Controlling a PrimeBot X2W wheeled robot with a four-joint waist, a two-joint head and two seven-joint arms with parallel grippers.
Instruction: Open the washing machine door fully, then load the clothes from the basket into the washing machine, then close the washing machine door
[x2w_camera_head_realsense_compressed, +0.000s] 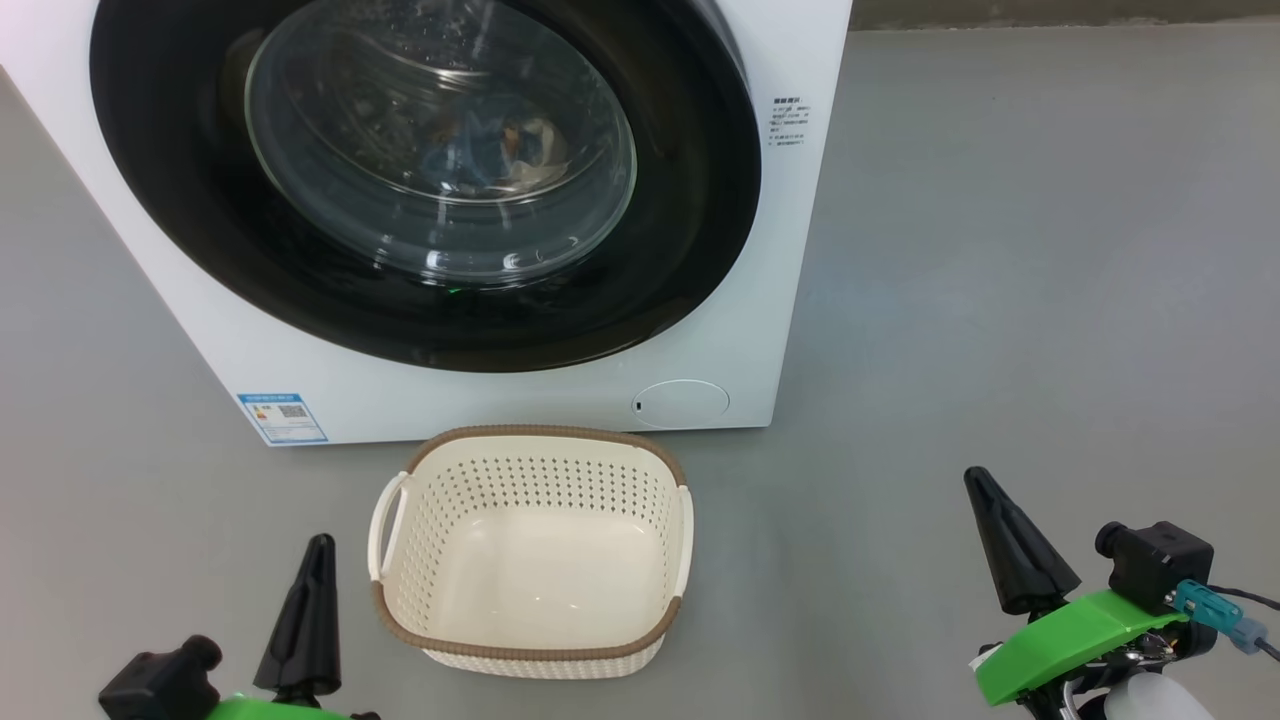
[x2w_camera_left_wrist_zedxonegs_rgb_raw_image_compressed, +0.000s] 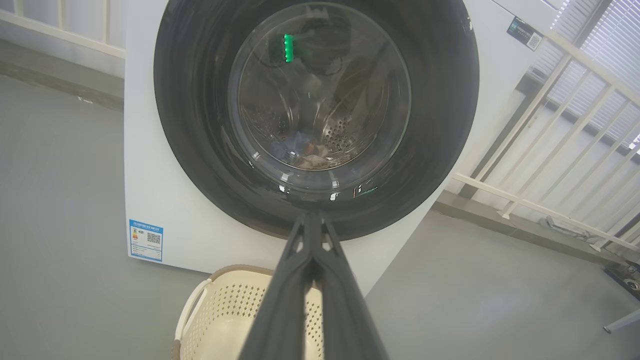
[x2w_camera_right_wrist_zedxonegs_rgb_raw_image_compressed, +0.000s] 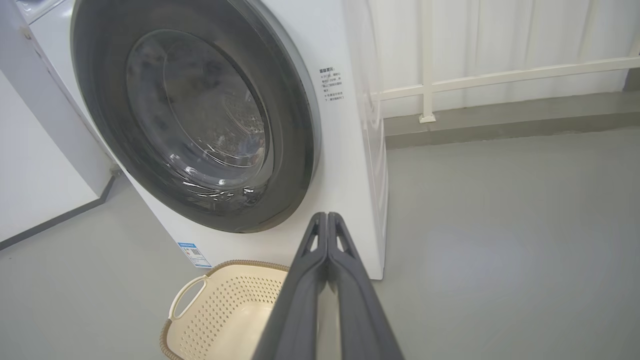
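The washing machine (x2w_camera_head_realsense_compressed: 500, 395) stands on the floor with its black-rimmed door (x2w_camera_head_realsense_compressed: 440, 150) closed flat against the front. Through the glass bowl I make out blue and cream clothes (x2w_camera_head_realsense_compressed: 495, 145) lying in the drum, and the same clothes (x2w_camera_left_wrist_zedxonegs_rgb_raw_image_compressed: 305, 152) show in the left wrist view. The cream basket (x2w_camera_head_realsense_compressed: 530, 550) sits on the floor just in front of the machine, with nothing in it. My left gripper (x2w_camera_head_realsense_compressed: 318, 550) is shut, low at the basket's left. My right gripper (x2w_camera_head_realsense_compressed: 980, 485) is shut too, well to the basket's right. Both hold nothing.
Grey floor spreads to the right of the machine. A white railing (x2w_camera_left_wrist_zedxonegs_rgb_raw_image_compressed: 545, 150) and a wall with a grey skirting (x2w_camera_right_wrist_zedxonegs_rgb_raw_image_compressed: 500, 125) run behind and beside the machine. A round lower hatch (x2w_camera_head_realsense_compressed: 682, 404) and a blue label (x2w_camera_head_realsense_compressed: 282, 417) mark its front.
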